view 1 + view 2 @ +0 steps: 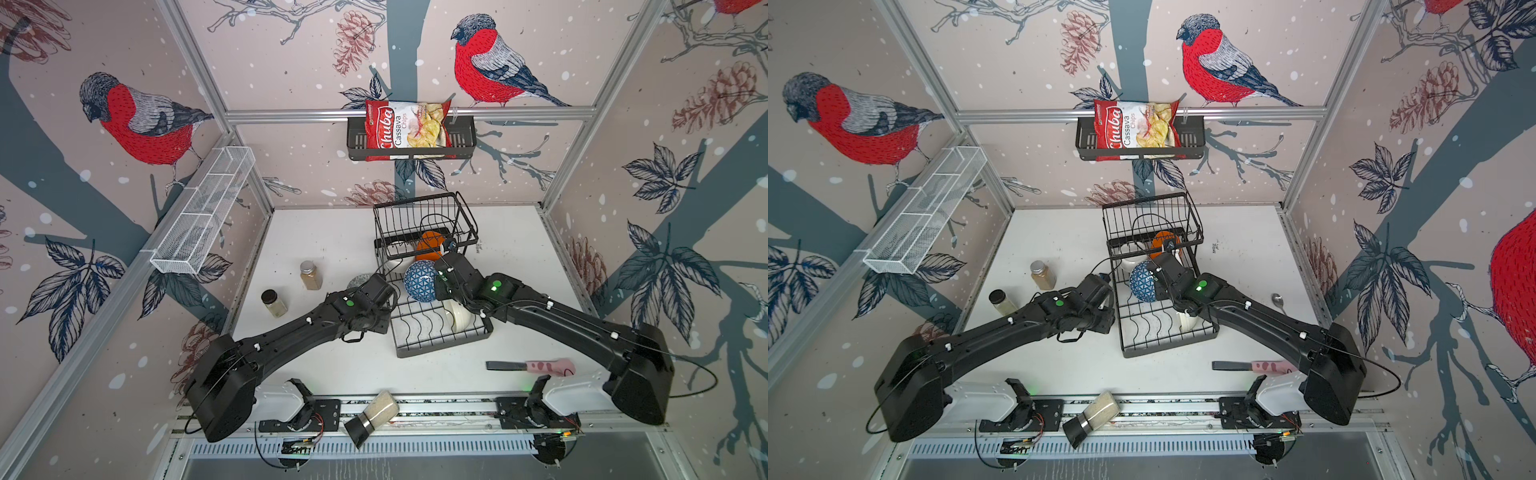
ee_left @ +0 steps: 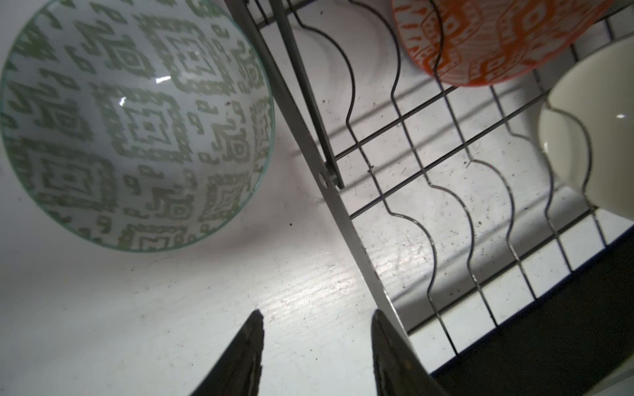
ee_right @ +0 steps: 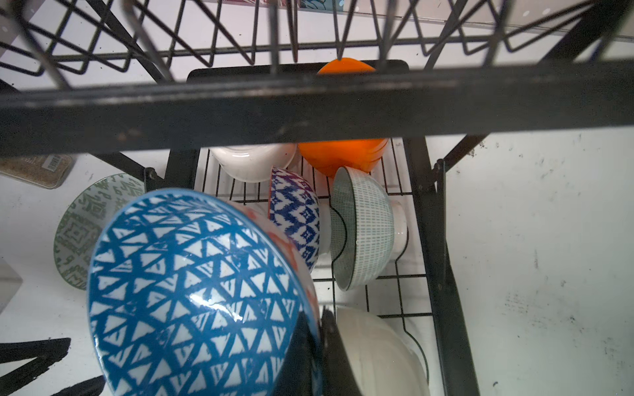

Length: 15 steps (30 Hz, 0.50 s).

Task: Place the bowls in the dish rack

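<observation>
**Blue bowl over the rack, green bowl left on the table**

The right tool (image 3: 314, 325) is clenched on the rim of the blue triangle bowl (image 3: 192, 295). It holds the bowl tilted on edge over the dish rack (image 1: 442, 344), just beside a white bowl (image 3: 377, 349) that stands in the wavy dividers. To do this step well, I would keep the bowl on edge and lower it into a free slot clear of the white bowl. I would let go only once the wires carry it.

Farther in, a blue zigzag bowl (image 3: 295, 219), a grey-dashed bowl (image 3: 363, 226) and the orange bowl (image 3: 343, 154) crowd the space under the raised basket tier. Its front bar is something to steer clear of.

The left tool (image 2: 317, 319) is released, its fingers apart with nothing between them, over bare table beside the rack's edge. The green-patterned bowl (image 2: 130, 127) sits upright on the table just outside the rack and looks like the next pick.

The white table (image 1: 316, 241) is scuffed and specked. Nearest, a fallen jar (image 1: 372, 415) lies across the front rail, and a pink-handled utensil (image 1: 540, 366) lies near the right arm's base. Two spice jars (image 1: 311, 276) stand left of the rack.

Bullfinch wallpaper covers the walls. A white mesh shelf (image 1: 203, 212) hangs on the left wall, and at the back a black shelf basket (image 1: 357, 145) holds a chips bag (image 1: 405, 129).
</observation>
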Motion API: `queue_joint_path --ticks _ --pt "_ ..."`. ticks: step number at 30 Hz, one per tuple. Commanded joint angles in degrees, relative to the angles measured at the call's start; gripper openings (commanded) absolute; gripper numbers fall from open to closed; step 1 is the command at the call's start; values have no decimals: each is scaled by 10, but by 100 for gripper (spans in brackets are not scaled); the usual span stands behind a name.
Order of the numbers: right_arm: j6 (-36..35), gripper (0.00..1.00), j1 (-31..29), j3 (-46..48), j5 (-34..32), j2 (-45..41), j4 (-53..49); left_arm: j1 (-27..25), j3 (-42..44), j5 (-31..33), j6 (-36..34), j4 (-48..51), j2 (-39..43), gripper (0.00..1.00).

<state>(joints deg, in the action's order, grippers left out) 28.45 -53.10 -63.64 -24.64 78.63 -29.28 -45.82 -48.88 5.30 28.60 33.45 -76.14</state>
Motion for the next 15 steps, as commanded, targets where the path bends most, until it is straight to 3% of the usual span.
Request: queue_joint_path --ticks 1,15 --pt "-1 0 0 0 -9 -5 12 -6 -4 17 -3 19 -8 50" --pt "-2 0 3 1 -9 -8 15 -57 -22 4 -3 3 -62 49"
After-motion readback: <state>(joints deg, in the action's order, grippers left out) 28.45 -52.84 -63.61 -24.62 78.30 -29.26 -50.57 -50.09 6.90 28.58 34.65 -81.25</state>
